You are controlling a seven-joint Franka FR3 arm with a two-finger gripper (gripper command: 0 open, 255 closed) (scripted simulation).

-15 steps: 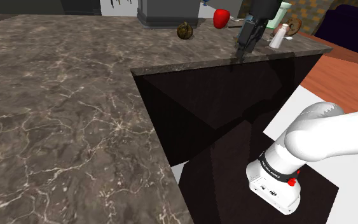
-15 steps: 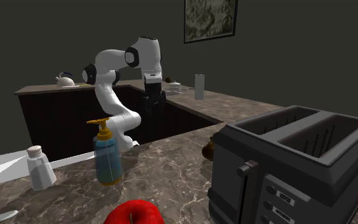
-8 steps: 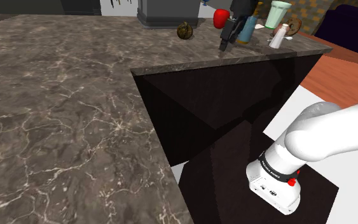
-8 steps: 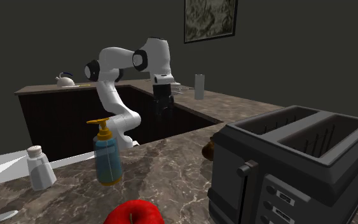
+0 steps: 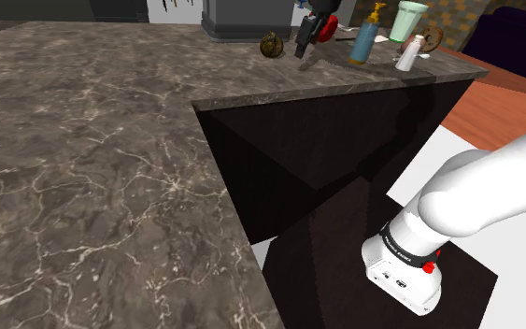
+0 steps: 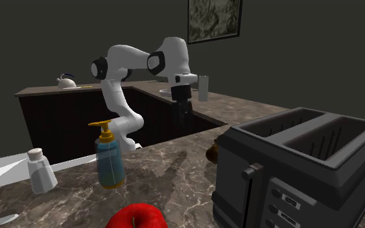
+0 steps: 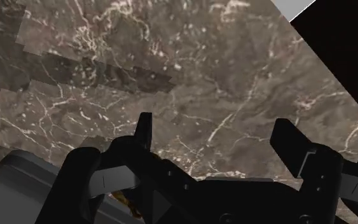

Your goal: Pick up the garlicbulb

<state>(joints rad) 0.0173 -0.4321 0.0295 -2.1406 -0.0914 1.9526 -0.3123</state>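
Garlic bulb (image 5: 271, 44), drawn a mottled dark brown, sits on the marble countertop (image 5: 92, 140) at its far end in the shoulder view, just in front of the grey toaster (image 5: 247, 19). In the second exterior view it is a small brown lump (image 6: 212, 153) tucked against the toaster's lower corner, partly hidden by that dark grey body (image 6: 304, 171).

The black gripper (image 5: 301, 53) hangs over the counter near the bulb, on the shoulder view's right of it and not touching it. It stands in front of a red apple (image 5: 327, 28) and covers part of it. From the second exterior view the white arm (image 6: 126, 61) arches across from its stand and the gripper (image 6: 184, 122) points straight down.

In the wrist view the two fingers (image 7: 144, 130) stand wide apart, with bare marble between them and nothing clasped. Beside the left finger's base, against the toaster's grey corner (image 7: 18, 188), a small yellowish-brown patch may be the bulb, though too little of it shows to be sure.

Further along the counter in the shoulder view stand a blue soap bottle (image 5: 363, 39) with a yellow pump, a white shaker (image 5: 408, 54) and a pale green cup (image 5: 408, 17)
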